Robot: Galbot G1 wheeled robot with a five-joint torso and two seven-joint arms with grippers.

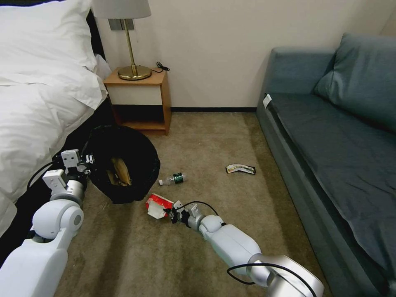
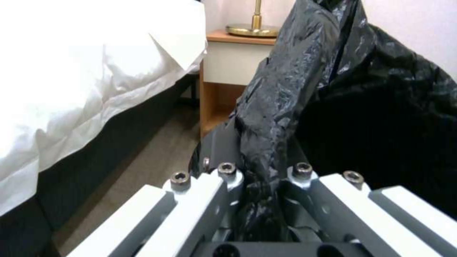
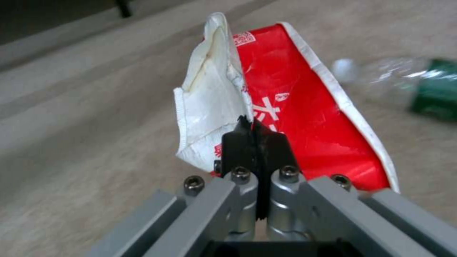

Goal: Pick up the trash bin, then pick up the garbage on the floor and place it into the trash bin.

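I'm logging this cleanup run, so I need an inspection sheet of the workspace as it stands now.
Surface: beige-brown carpet floor.
Job's things: black-bagged round trash bin with crumpled brown paper inside; red-and-white crushed packet; clear green-label bottle; black-white-yellow wrapper.
Clutter: nothing seen.
End effectors: left end effector shut on bin bag; right end effector shut on packet.
Cables: black cable along right arm.
Surroundings: white bed, wooden nightstand, brass lamp, grey-blue sofa.

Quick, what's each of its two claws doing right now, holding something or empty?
Left gripper: jaws shut on the black bag at the trash bin's rim.
Right gripper: jaws shut on the red-and-white packet.
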